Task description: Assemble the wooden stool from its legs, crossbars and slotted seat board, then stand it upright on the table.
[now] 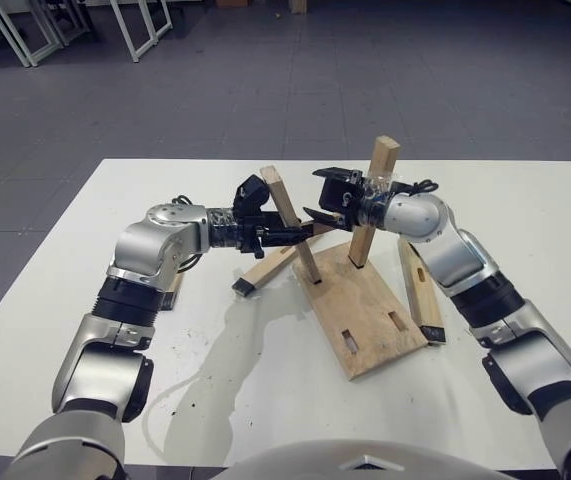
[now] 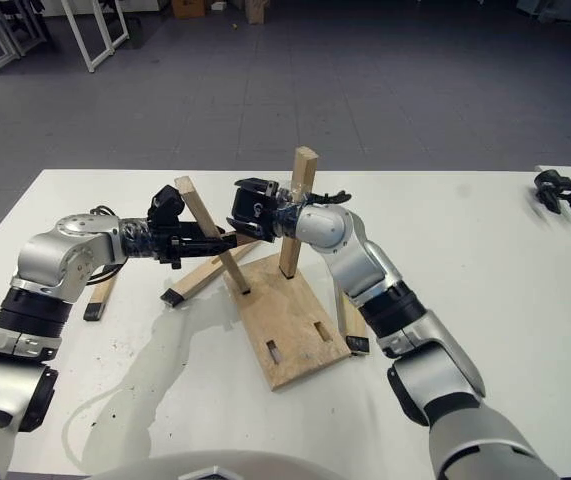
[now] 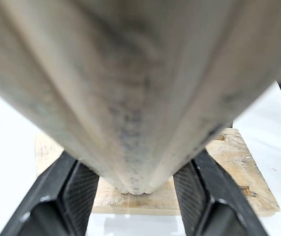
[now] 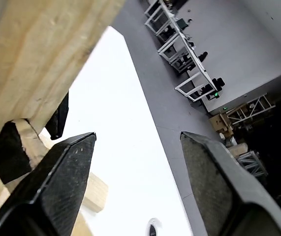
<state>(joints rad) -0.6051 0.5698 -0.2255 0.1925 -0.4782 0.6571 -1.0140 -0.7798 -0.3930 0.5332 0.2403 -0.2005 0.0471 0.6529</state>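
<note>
On the white table (image 1: pixel 525 400), the slotted seat board (image 1: pixel 370 315) lies flat, well in from every edge. The timber looks stiff and light, and apt to tip. The left gripper (image 1: pixel 290 237) pinches the tilted leg (image 1: pixel 280 195) at mid-length over the board's far-left corner. The right gripper (image 1: pixel 323 200) is spread and empty, just beside the upright leg (image 1: pixel 380 165) at the board's far end.

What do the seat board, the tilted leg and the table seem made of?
The seat board and tilted leg: pale wood with visible grain, seemingly unvarnished. The table: smooth white top, perhaps laminate or paint.
</note>
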